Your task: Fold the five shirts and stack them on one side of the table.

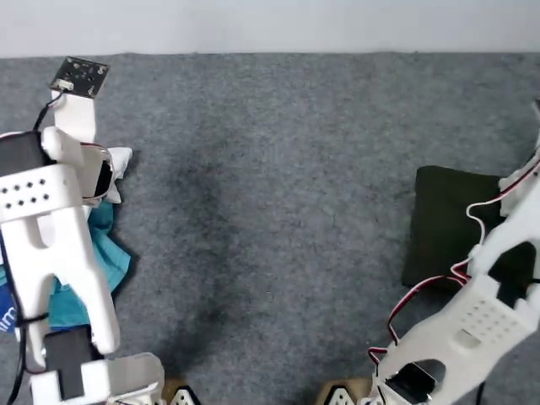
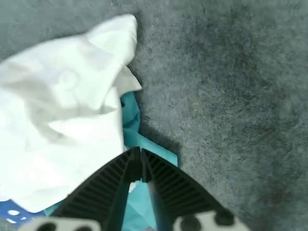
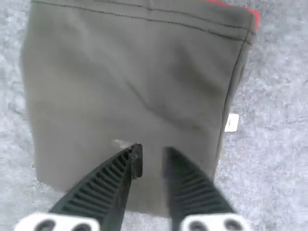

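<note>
The counter (image 1: 270, 211) is covered edge to edge in a grey, felt-like carpet. A strip of pale wall (image 1: 270, 25) runs along the top of the high view.

At the left edge of that view lies a loose heap of shirts under the left arm. A crumpled white shirt (image 1: 118, 164) sits on top, a teal shirt (image 1: 105, 245) spreads out below it toward the lower left, and a bit of blue shirt (image 1: 7, 316) shows at the very edge. The left hand (image 2: 140, 155) hangs over this heap with its two fingers pressed tip to tip, right where the white cloth overlaps the teal.

On the right side of the high view a dark olive shirt (image 1: 443, 219) lies flat as a tidy rectangle, partly under the right arm. The right hand (image 3: 151, 156) hovers above one end of it with its fingers a little apart and nothing between them. A small white tag (image 3: 232, 122) pokes out along one hem, and a sliver of red (image 3: 252, 14) shows at a far corner.

The wide middle of the carpet separates the two lots of clothing.
</note>
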Controlling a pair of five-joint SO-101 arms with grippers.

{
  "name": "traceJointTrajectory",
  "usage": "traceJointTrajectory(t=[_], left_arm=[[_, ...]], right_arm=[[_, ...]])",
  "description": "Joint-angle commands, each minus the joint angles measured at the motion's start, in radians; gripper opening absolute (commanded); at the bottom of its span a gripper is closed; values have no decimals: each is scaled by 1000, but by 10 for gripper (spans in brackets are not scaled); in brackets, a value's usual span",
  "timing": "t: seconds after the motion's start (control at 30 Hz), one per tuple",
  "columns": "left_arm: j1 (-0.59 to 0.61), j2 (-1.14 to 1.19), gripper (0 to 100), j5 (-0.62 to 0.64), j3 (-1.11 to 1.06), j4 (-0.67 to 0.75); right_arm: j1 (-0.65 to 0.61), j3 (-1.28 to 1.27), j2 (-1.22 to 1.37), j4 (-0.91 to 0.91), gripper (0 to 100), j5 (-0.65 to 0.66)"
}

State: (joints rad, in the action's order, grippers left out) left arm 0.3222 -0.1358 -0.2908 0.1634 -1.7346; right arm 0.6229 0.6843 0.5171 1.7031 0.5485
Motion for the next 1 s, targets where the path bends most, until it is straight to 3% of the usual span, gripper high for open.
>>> traceJointTrajectory(t=[0.0, 0.17, 0.33, 0.67, 0.97], left_arm=[[2, -107, 14, 0, 2, -20], [5, -198, 14, -2, -1, -20], [0, -264, 14, -5, -87, -20], [14, -393, 57, -64, -251, -20], [275, -267, 147, -249, -286, 34]], right_arm=[[39, 51, 12, -18, 23, -3], [24, 43, -44, 97, 9, -6], [10, -72, -189, 94, 9, -3], [-45, -509, -547, 91, 9, -6], [-42, -859, -753, 91, 9, -8]])
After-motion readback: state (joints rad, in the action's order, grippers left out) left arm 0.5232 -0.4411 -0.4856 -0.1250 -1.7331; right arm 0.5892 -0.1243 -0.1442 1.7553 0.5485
